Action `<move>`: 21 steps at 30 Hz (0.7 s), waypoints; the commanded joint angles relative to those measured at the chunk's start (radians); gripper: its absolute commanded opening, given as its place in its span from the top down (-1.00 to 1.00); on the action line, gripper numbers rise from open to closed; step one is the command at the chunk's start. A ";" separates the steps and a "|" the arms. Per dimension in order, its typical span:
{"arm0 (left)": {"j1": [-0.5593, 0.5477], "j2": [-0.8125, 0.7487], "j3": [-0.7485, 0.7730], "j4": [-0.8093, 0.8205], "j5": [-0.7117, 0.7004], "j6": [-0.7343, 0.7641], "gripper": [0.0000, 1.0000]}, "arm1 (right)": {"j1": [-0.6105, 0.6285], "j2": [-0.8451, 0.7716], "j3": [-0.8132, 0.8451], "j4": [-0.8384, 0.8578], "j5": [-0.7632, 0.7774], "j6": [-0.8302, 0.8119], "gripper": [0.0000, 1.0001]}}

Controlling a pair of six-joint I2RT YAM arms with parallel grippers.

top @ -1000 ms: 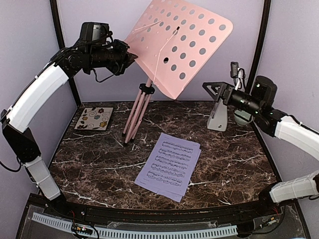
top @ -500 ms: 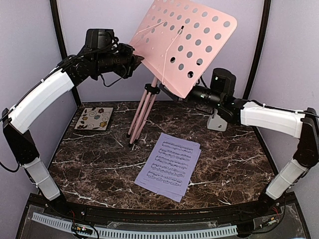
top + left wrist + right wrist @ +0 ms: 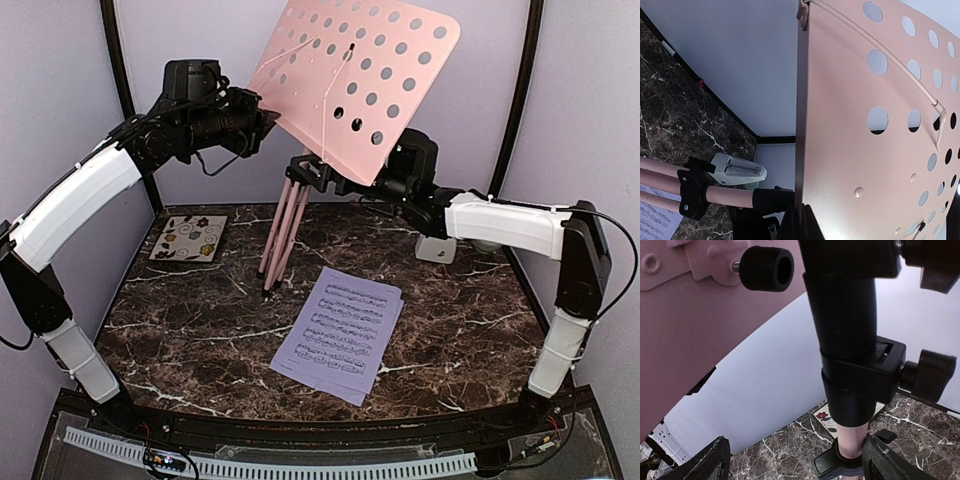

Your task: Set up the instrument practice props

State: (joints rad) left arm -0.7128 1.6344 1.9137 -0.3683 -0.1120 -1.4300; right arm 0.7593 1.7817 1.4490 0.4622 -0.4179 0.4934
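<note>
While the left gripper (image 3: pixel 262 120), at upper left of the top view, is clamped on the left edge of the pink music stand (image 3: pixel 365 75), the stand leans with its folded tripod legs (image 3: pixel 280 235) reaching down to the marble table (image 3: pixel 180 330), left of the sheet-music pages (image 3: pixel 340 330). The right gripper (image 3: pixel 799 462) is nearer the stand's black post (image 3: pixel 845 340), whose long axis runs top to bottom in the right wrist view, between the spread fingers (image 3: pixel 715 462), with no contact showing. The coming move is probably a closure across that post, under the desk.
</note>
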 commanded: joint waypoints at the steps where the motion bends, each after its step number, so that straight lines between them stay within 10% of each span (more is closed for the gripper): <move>1: -0.011 -0.128 0.032 0.361 0.044 -0.085 1.00 | 0.034 0.032 0.074 0.043 -0.013 -0.008 -0.83; 7: -0.012 -0.129 0.027 0.375 0.044 -0.091 1.00 | 0.044 0.078 0.133 0.013 -0.013 -0.008 -0.83; 8: -0.013 -0.131 0.025 0.379 0.044 -0.089 1.00 | 0.045 0.079 0.133 0.013 0.203 -0.008 -0.83; 10: -0.012 -0.134 0.023 0.381 0.040 -0.087 1.00 | 0.047 0.078 0.125 0.018 0.569 -0.008 0.12; 21: -0.012 -0.133 0.008 0.411 0.061 -0.109 1.00 | 0.047 0.092 0.137 0.045 0.593 -0.145 0.45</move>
State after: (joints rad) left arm -0.7166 1.6341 1.8767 -0.3031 -0.1047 -1.4536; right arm 0.8246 1.8542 1.5448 0.4641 0.0830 0.3767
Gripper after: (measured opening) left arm 0.015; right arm 0.316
